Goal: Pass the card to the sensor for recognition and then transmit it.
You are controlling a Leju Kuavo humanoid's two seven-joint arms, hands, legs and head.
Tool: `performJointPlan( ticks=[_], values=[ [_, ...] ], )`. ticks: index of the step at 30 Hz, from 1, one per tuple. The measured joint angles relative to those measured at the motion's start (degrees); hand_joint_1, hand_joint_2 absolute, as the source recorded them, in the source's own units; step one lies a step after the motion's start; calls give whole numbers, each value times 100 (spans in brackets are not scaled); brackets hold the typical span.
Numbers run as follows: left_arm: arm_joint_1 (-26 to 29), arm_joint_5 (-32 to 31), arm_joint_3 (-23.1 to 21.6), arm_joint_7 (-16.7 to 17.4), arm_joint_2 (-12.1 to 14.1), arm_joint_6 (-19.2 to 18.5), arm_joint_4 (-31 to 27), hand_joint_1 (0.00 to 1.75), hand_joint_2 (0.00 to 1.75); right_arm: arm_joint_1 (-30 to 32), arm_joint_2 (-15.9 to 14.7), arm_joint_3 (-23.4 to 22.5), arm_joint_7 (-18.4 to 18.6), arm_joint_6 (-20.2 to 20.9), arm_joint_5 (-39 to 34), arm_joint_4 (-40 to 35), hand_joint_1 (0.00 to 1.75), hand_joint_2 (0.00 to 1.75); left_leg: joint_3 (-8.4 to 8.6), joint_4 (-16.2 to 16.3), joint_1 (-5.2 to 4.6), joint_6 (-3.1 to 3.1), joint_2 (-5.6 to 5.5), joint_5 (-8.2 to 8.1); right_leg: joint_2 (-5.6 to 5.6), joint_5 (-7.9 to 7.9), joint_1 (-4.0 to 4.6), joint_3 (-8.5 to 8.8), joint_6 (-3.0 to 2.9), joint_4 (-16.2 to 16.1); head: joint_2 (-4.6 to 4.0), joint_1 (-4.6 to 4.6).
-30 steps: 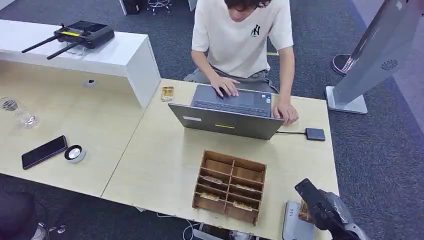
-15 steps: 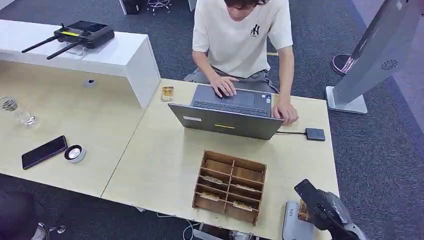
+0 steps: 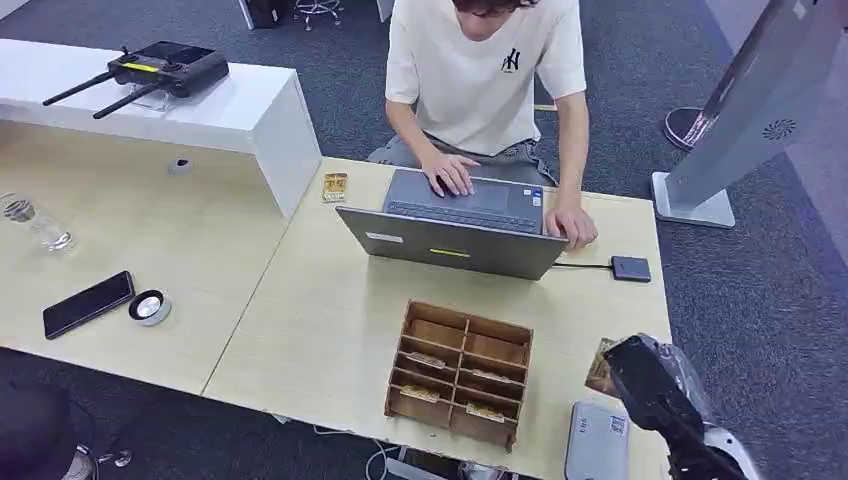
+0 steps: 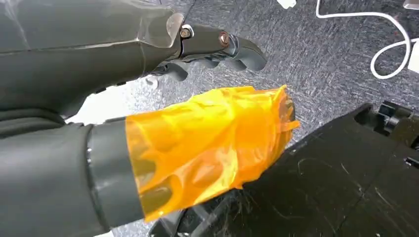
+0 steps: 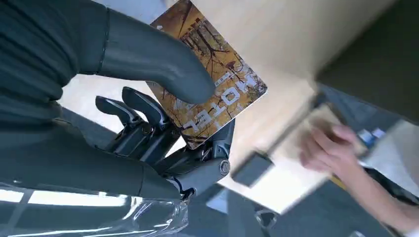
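My right hand [image 3: 655, 385] hangs over the table's near right corner and pinches a brown and yellow card [image 3: 600, 368] printed MOTEL. In the right wrist view the card [image 5: 212, 94] sits between the grey thumb [image 5: 148, 64] and the dark fingers [image 5: 148, 118] of the right hand [image 5: 163, 148]. A flat grey sensor [image 3: 597, 442] lies on the table just nearer than the hand, uncovered. My left hand [image 4: 148, 64] hangs above dark carpet, its thumb wrapped in orange film, fingers loosely curled, holding nothing.
A wooden compartment box [image 3: 460, 370] with several cards stands left of the sensor. A person [image 3: 485, 70] types on a grey laptop [image 3: 455, 225] across the table. A small dark box [image 3: 630, 268] lies on the right, and a phone [image 3: 88, 303] and glass [image 3: 35, 225] on the left table.
My right hand has lifted off the sensor and moved away from me with the card; the sensor's top is now exposed. The person keeps typing.
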Motion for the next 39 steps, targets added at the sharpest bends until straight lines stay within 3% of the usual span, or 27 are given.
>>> performJointPlan(
  ticks=[11,15,26,33,39],
  values=[
    [82,-334,155,-205,-2,-229,-142,0,0,-72,502,-7,-1039,-804,-65,-1291,175,175,-2,0,1,0,1,0,1,0,0,-4,0,0,0,0],
    [91,-411,168,-403,-7,-192,-142,0,0,-69,634,-7,-1342,-876,-105,-1604,175,175,-2,0,0,0,0,0,0,0,0,-4,0,0,0,-2],
    [113,-468,175,-750,-109,15,-61,0,0,-77,741,79,-1646,-740,-173,-1897,175,175,-4,0,1,0,1,0,1,0,0,-4,0,0,0,-2],
    [-15,-585,171,-927,-184,-35,87,0,0,-730,763,618,-1524,-376,-79,-1786,175,175,-5,0,2,-1,2,5,2,3,1,-4,-3,4,0,-2],
    [-232,-752,74,-1076,-266,-216,271,0,0,-1790,936,1185,-854,-288,361,-1192,175,175,-5,0,3,-8,-1,19,1,8,1,-4,-3,5,0,0]
  ],
)
